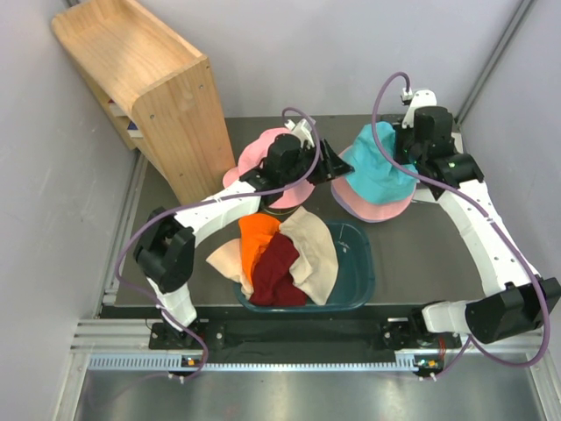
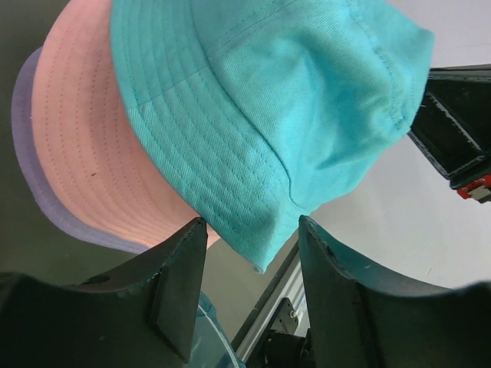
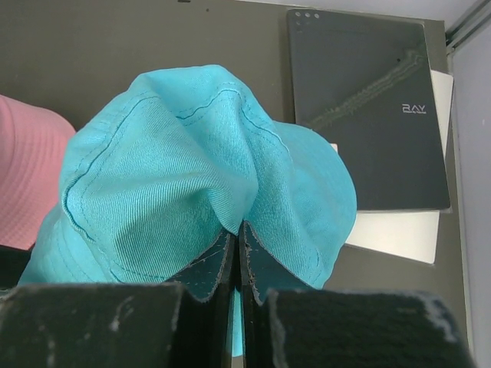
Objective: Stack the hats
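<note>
Seen from above, the teal hat lies on top of a small pile at the far right of the table, with a peach hat showing beneath it. That a third hat lies under these is shown most clearly by the left wrist view, where the brim of a lavender hat is seen below the peach one.

The left gripper is held just beside the pile's left edge. In its own view its jaws are seen partly open, and the low edge of the teal brim hangs at the gap between the fingers without being pinched.

The right gripper is plainly visible from above. In its wrist view its fingers are seen pressed together on a gathered fold of the teal hat's crown.

A pink hat sits apart, at the far left behind the left arm, and its edge is also caught in the right wrist view. The top view shows the dark teal tub near the arm bases, in which an orange hat, a maroon hat and a beige hat are heaped, and the wooden shelf at the back left. Only the right wrist view shows a flat dark slab lying beyond the pile.
</note>
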`<state>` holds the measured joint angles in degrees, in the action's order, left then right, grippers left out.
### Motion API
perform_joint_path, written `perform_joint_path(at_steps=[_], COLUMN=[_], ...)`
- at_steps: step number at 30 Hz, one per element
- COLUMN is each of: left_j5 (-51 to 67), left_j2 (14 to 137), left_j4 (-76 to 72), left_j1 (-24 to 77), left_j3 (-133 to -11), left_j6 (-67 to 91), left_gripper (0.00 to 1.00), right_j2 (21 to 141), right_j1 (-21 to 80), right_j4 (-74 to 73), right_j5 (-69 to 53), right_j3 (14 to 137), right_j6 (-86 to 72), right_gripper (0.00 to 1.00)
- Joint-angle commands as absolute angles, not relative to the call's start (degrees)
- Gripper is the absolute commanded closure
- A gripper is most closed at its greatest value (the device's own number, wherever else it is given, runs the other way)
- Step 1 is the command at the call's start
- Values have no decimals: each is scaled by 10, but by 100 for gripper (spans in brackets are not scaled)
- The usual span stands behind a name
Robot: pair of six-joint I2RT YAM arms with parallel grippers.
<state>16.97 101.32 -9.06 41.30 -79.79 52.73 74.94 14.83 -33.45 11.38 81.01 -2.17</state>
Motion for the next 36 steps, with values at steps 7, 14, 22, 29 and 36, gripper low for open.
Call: perform_joint_path(at_steps=[7, 14, 22, 29, 36], left_j5=[180, 157, 96, 89, 80], left_j2=[1028, 1028, 1024, 1047, 1088], left_j4=[-124, -128, -19, 81, 134], left_j1=[416, 415, 414, 410, 410], left_j3=[-826, -826, -838, -858, -907], left_j6=[545, 549, 529, 498, 445], left_gripper=[42, 78, 100, 100, 100], right_j2=[731, 732, 722, 714, 704], right_j1=[143, 144, 144, 144, 140], right_j4=[-308, -310, -317, -314, -330], right_j5=[103, 100, 90, 68, 41], right_j3=[805, 806, 791, 752, 743], right_j6=[-37, -38, -47, -64, -75], right_gripper=[100, 100, 100, 100, 85])
